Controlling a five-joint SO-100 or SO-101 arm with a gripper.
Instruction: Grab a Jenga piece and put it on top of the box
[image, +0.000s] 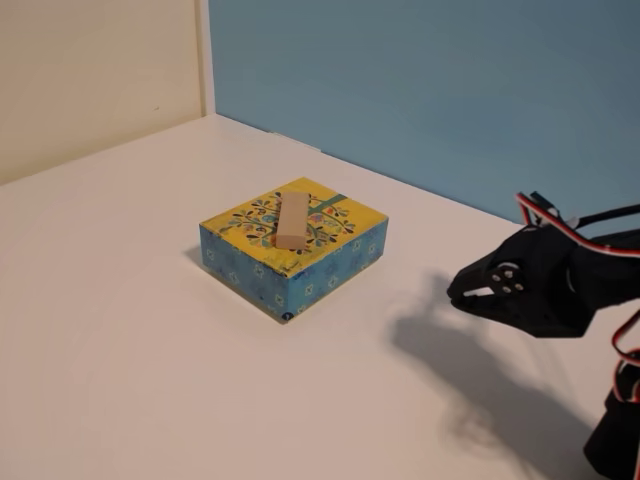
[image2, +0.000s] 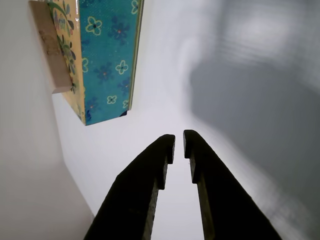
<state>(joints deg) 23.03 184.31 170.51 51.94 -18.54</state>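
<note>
Left of centre in the fixed view, on the white counter (image: 120, 320): the box (image: 293, 246), yellow floral lid up, blue patterned sides facing the camera. Flat along the middle of that lid, the Jenga piece (image: 292, 221), long axis running front to back, well inside the edges and so unlikely to tip or slide off. Judged from this lie, placement done. Seen sideways in the wrist view: the same block resting against the yellow top at upper left, one end reaching toward the lid's edge, blue flowered side beside it. Behind, a cream wall at left and a blue wall (image: 450, 90) across the back, meeting at a corner; nothing else on the surface. Bare white stretch between box and arm, only a soft shadow lying there. Far right, the black pincer (image: 472, 296), well apart from the box, tips pointed roughly toward it, red and white wires looping above. In the wrist view, jaws nearly together with a narrow slit between them, nothing gripped. No obstacle in the way of a retreat.
</note>
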